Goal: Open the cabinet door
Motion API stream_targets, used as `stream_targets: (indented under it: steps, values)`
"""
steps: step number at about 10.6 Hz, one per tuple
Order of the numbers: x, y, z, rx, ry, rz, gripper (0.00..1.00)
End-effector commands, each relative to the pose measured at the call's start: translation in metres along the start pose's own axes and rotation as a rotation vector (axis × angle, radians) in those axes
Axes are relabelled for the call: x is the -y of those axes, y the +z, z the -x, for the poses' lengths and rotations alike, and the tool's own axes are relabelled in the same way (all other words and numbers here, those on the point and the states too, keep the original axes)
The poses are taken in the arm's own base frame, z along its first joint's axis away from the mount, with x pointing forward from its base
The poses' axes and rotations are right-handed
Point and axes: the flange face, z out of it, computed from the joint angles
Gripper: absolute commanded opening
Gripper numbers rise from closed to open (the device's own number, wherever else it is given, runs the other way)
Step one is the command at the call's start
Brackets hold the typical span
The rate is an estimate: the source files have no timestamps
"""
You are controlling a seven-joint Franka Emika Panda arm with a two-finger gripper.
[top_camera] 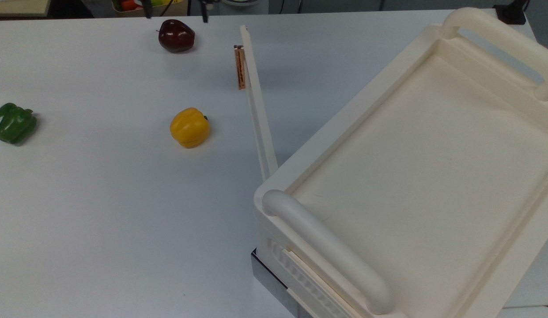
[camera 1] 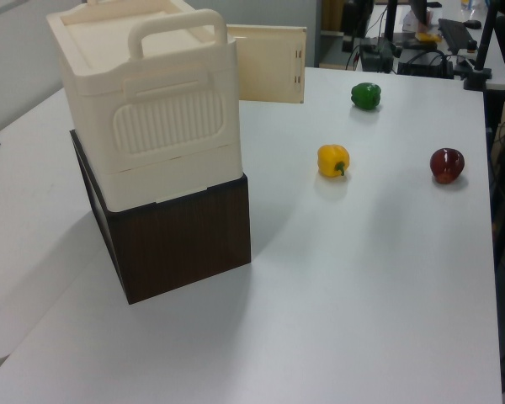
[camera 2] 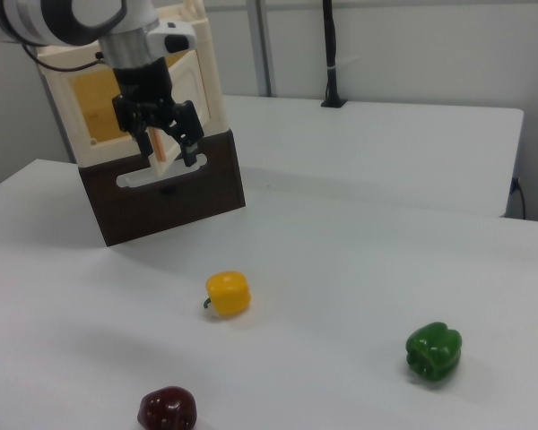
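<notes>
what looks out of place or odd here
Nothing looks damaged or spilled. The door stands swung wide from the cabinet, as the task intends. The end effector hangs open, clear of it. Three toy foods lie scattered on the table, all intact.
</notes>
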Motion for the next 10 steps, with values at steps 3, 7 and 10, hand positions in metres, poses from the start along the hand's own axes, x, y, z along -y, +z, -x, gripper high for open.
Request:
stream_targets:
  steps: [3,7,10]
  values:
    - [-0.019,-0.020,0.036,0.075,0.087,0.005,1.00]
    - [-0.024,0.002,0.025,0.106,0.096,0.007,1.00]
    - [-0.050,-0.004,0.030,0.093,0.132,-0.001,1.00]
